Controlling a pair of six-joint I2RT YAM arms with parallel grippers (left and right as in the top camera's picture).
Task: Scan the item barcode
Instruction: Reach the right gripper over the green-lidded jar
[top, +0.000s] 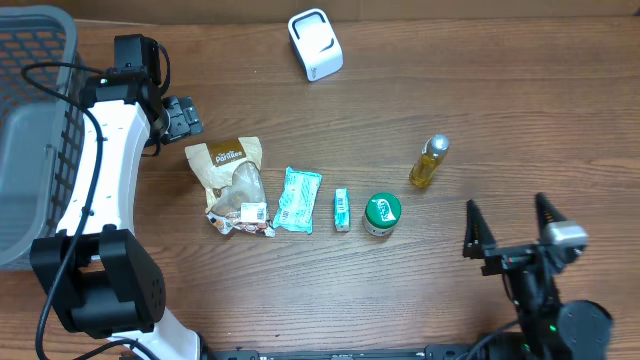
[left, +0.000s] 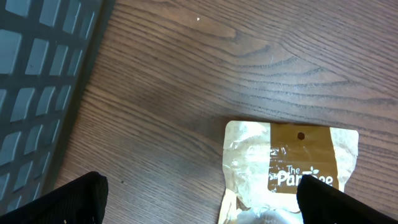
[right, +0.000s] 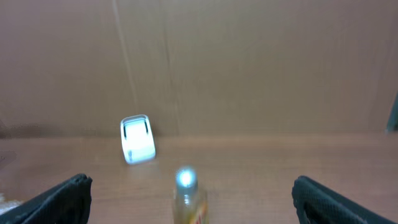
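Left claw hangs with its jaws spread wide, gripping nothing, just off the 11 o'clock corner of a tan snack bag. That bag lies flat on the wooden table, a white label at its near end. Right claw, at the table's 4 o'clock, is spread wide too and empty. From the bag toward 3 o'clock runs a row: a teal packet, a small box, a green-lidded jar. An oil bottle stands at the jar's 1 o'clock. A white scanner sits at the table's 12 o'clock, well apart from the row. A grey basket stands at 9 o'clock.
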